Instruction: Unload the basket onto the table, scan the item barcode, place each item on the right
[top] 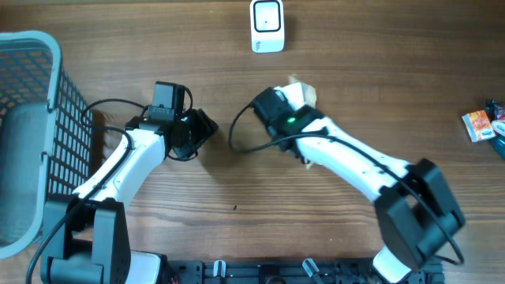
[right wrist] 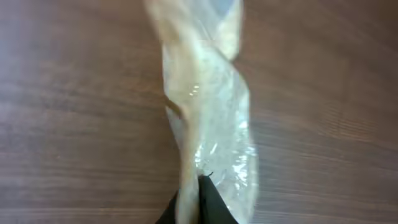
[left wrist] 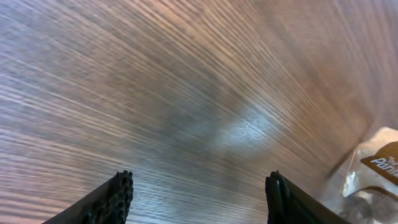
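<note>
Between the pressed-together fingertips of the right hand (right wrist: 198,202) sits the bottom edge of a clear plastic packet (right wrist: 214,118); the hand is pinching it, and the packet hangs free of the worktop (top: 237,181). In the right wrist view its long axis runs straight out from the fingers, with a slight twist along the film. No barcode can be made out on the side that shows.

From above, the packet juts out of the right hand toward the far edge of the worktop. The white scanner (top: 267,26) stands beyond it in that same direction, a little to the robot's left, and well apart from the packet. That is the relation the next move likely turns on: the packet has to travel forward along its own axis and be turned until its printed face meets the scanner's window.

The left hand (left wrist: 199,196) is spread, with nothing between its fingers (left wrist: 118,196), and hovers over bare wood with the packet off to its right. It is the farther of the two from the scanner.

Off to the left stands a grey basket (top: 31,79); small boxes (top: 479,125) lie at the right edge.
</note>
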You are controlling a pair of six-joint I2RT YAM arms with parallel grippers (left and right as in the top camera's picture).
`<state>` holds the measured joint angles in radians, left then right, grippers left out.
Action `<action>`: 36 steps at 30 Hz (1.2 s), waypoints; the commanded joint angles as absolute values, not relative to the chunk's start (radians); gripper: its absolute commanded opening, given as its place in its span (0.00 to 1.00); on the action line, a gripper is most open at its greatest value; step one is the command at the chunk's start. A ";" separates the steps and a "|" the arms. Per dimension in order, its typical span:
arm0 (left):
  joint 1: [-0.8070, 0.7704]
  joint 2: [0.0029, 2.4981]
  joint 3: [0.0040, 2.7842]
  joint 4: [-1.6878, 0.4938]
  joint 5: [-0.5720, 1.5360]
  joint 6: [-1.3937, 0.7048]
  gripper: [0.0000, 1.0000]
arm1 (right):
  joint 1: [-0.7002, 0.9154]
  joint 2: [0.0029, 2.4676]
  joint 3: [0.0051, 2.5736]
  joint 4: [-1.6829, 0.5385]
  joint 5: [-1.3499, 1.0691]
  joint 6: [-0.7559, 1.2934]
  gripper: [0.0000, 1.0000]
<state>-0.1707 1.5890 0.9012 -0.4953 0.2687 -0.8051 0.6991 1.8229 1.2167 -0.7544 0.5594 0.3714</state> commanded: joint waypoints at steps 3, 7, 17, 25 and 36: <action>-0.173 1.571 0.903 -0.500 0.222 -0.789 0.70 | 0.773 1.866 1.254 -0.712 0.372 0.394 0.23; -0.173 1.571 0.903 -0.525 0.221 -0.788 0.75 | 0.773 1.867 1.290 -0.727 0.395 0.336 0.82; -0.173 1.571 0.903 -0.543 0.218 -0.762 0.79 | 0.465 1.824 1.387 -0.859 -0.048 0.193 1.00; -0.173 1.571 0.903 -0.540 0.219 -0.763 0.83 | 0.271 1.856 1.169 -0.655 -0.555 0.091 1.00; -0.173 1.571 0.903 -0.540 0.219 -0.763 0.88 | 0.272 1.862 0.936 -0.340 -0.419 0.420 0.57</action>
<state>-0.1707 1.5890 0.9012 -0.5404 0.2321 -0.7792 0.2661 1.8420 0.9779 -0.3275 -0.4911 0.3504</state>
